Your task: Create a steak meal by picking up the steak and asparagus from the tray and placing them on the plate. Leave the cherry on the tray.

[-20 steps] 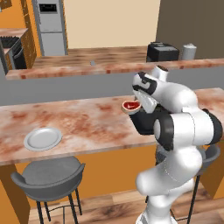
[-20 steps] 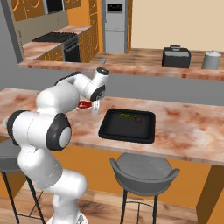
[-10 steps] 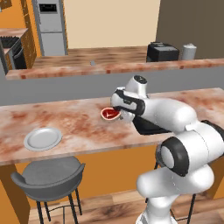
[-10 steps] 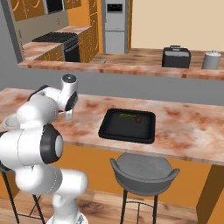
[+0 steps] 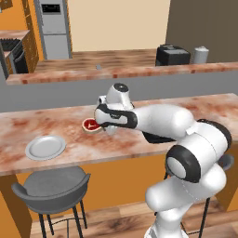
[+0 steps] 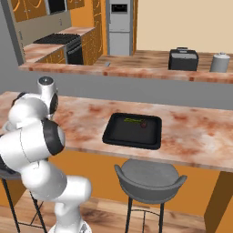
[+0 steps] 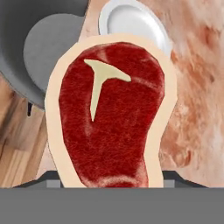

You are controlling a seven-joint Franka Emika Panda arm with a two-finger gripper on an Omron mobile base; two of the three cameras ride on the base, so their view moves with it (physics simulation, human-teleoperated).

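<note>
**Red steak held above the marble counter, partway to the plate**

Red-topped with a pale tan rim and a T-shaped bone mark, the steak [image 5: 91, 125] sits in the gripper [image 5: 98, 124], whose jaws are closed on it, above the reddish marble counter [image 5: 139, 139]. In the left base view it hangs to the right of the plate [image 5: 45, 147], clearly apart from it. The plate rests on the counter near its front edge, above a grey bar stool [image 5: 51, 190].

In the hand view the steak [image 7: 111, 113] covers most of the picture, with the plate [image 7: 131, 22] peeking out beyond its far end and the stool seat [image 7: 48, 48] beside that.

In the right base view the black tray [image 6: 133, 130] lies on the counter well to the right of the arm. On it lie the green asparagus [image 6: 132, 120] and, just beside it, a small red cherry [image 6: 144, 124], both near the tray's far rim.
</note>
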